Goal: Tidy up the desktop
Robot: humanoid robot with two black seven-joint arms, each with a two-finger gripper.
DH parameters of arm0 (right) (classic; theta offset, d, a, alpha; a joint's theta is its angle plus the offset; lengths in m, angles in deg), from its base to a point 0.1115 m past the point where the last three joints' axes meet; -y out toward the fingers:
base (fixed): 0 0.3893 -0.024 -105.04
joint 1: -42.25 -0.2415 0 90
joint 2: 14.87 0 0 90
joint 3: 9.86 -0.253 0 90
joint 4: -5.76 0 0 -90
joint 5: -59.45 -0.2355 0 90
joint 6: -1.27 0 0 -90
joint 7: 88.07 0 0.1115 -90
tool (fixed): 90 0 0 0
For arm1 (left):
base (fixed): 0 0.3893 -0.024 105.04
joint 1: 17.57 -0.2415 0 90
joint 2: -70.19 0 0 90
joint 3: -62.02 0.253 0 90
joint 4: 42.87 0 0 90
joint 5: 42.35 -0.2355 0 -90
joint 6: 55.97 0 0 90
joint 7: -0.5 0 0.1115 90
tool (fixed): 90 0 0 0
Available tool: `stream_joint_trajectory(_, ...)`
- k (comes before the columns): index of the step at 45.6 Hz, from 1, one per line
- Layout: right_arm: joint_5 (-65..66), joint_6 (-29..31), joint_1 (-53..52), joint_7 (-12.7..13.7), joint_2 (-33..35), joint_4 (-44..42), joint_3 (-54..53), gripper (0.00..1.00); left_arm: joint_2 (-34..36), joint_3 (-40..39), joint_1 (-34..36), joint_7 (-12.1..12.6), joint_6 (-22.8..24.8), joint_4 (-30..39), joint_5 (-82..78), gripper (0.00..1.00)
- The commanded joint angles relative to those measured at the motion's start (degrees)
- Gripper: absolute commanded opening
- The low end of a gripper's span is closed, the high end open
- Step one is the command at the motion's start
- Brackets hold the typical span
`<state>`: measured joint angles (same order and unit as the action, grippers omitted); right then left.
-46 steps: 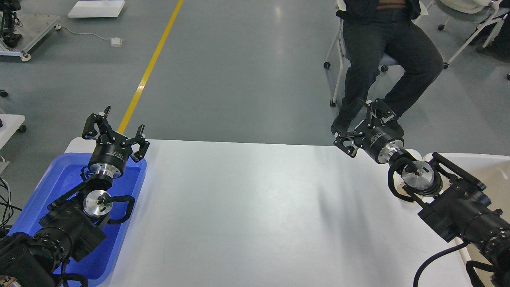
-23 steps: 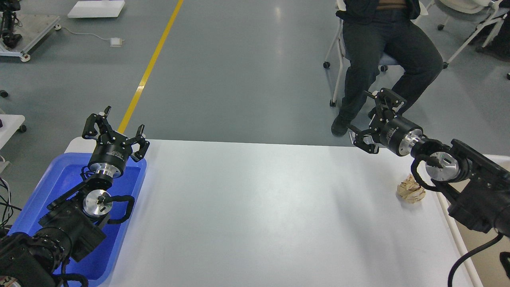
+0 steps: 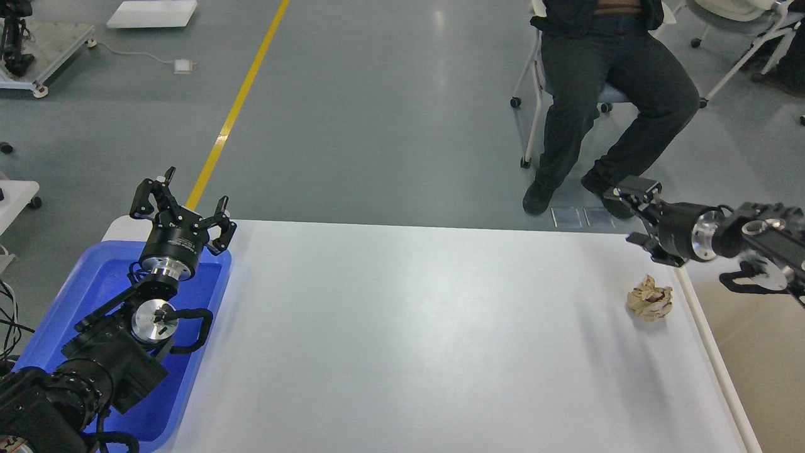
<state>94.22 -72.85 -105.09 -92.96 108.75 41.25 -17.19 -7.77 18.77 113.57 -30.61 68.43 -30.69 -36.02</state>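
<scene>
The white desktop [image 3: 402, 333] fills the middle of the head view. A crumpled beige paper ball [image 3: 649, 297] lies on it near the right edge. My right gripper [image 3: 634, 214] hangs over the table's far right corner, above and behind the ball and apart from it. Its fingers are spread and hold nothing. My left gripper [image 3: 181, 202] is open and empty, raised over the far end of the blue tray [image 3: 75, 296] at the table's left.
A beige-white rimmed bin [image 3: 770, 365] stands against the table's right edge, under my right arm. A person sits on a wheeled chair [image 3: 604, 94] just beyond the far right corner. A yellow floor line [image 3: 239, 107] runs behind the table.
My right arm has swung right, off the tabletop toward the bin, uncovering the paper ball. The left arm has not moved.
</scene>
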Motion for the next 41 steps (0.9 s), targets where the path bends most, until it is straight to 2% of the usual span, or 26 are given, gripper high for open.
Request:
stream_joint_trajectory(1, 17.51, -6.03, -0.59, -4.07, 1.8, -1.47, 10.23, 1.0, 0.0, 0.01, -0.01, 0.0, 0.05, -0.05, 0.0, 1.0)
stream_joint_trajectory(6, 21.03, -9.02, -0.41, -5.22, 1.37, -1.48, 14.18, 1.0, 0.0, 0.01, -0.01, 0.0, -0.04, -0.05, 0.0, 1.0)
stream_joint_trajectory(13, 23.84, -14.12, 0.91, -5.39, 0.58, -1.91, 16.65, 1.0, 0.0, 0.01, -0.09, 0.0, -0.04, -0.05, 0.0, 1.0)
stream_joint_trajectory(22, 29.29, -19.57, 3.8, -5.39, -4.96, -5.69, 18.41, 1.0, 0.0, 0.01, -0.01, 0.0, -0.12, -0.05, 0.0, 1.0)
stream_joint_trajectory(33, 29.65, -21.16, 7.32, -5.39, -10.67, -11.31, 18.15, 1.0, 0.0, 0.01, -0.01, 0.0, -0.12, -0.05, 0.0, 1.0)
stream_joint_trajectory(41, 29.74, -23.18, 8.64, -5.48, -12.17, -13.16, 18.41, 1.0, 0.0, 0.01, -0.01, 0.0, -0.12, -0.05, 0.0, 1.0)
